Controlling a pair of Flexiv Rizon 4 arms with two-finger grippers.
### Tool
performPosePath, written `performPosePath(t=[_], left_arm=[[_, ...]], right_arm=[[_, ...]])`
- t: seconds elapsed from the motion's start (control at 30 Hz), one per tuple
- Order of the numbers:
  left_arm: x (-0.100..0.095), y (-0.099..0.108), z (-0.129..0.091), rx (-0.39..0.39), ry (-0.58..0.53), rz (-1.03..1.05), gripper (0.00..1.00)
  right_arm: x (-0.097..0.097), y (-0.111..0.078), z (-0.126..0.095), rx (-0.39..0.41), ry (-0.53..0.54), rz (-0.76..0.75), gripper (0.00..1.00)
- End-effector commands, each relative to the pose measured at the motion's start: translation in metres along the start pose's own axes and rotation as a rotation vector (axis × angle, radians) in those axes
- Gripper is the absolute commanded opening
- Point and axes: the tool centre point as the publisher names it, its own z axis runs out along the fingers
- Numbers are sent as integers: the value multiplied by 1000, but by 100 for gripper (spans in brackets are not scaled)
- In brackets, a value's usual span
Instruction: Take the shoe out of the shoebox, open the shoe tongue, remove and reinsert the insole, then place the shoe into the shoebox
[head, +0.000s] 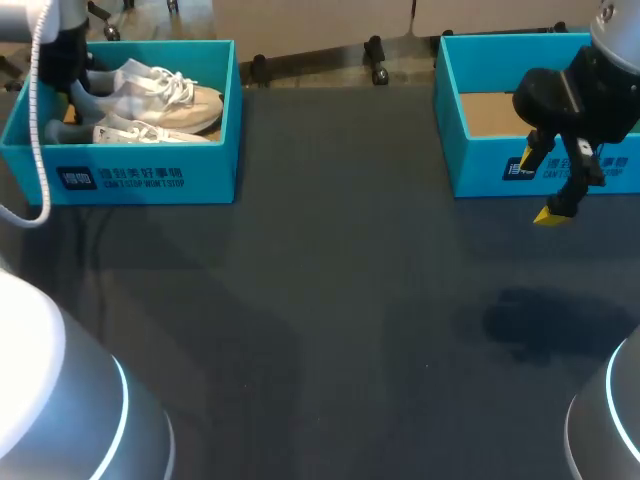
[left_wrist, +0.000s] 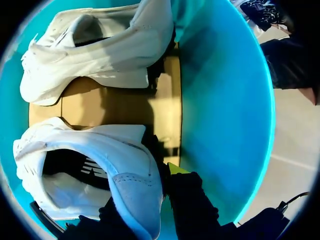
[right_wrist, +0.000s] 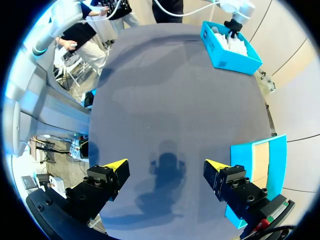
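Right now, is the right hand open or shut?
Open. The right hand has its yellow tips far apart above the table, with nothing between them.

— What's the surface looking like?
— A dark grey table (head: 330, 300), matte and wide, fills nearly the whole head view.
— And the light?
— It's soft and comes from above. Faint bands of shade cross the top, and one blurry shadow (head: 525, 320) lies on its right side.
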Motion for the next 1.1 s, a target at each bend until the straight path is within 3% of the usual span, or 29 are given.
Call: performPosePath(t=[0.03, 0.07, 0.13, 0.23, 0.53, 0.77, 0.97, 1.1], left_arm=[[-1, 4, 2, 16, 9, 4, 15], [0, 3, 2, 19, 8, 6, 31], [0, 3, 2, 31, 1, 7, 38], [1, 2, 0, 25, 3, 12, 43], [4, -3, -17, 16, -38, 30, 45], [3, -9, -41, 23, -98, 39, 65], [3, -20, -66, -2, -148, 55, 73], [6, -29, -81, -11, -170, 63, 91]], right_arm=[[-2, 1, 1, 4, 3, 1, 100], [-2, 1, 1, 4, 3, 1, 100], [-2, 1, 1, 4, 3, 1, 100], [-2, 1, 1, 4, 3, 1, 100], [-2, 1, 1, 4, 3, 1, 100], [-2, 1, 1, 4, 3, 1, 100], [-2, 1, 1, 4, 3, 1, 100], [-2, 1, 1, 4, 3, 1, 100]])
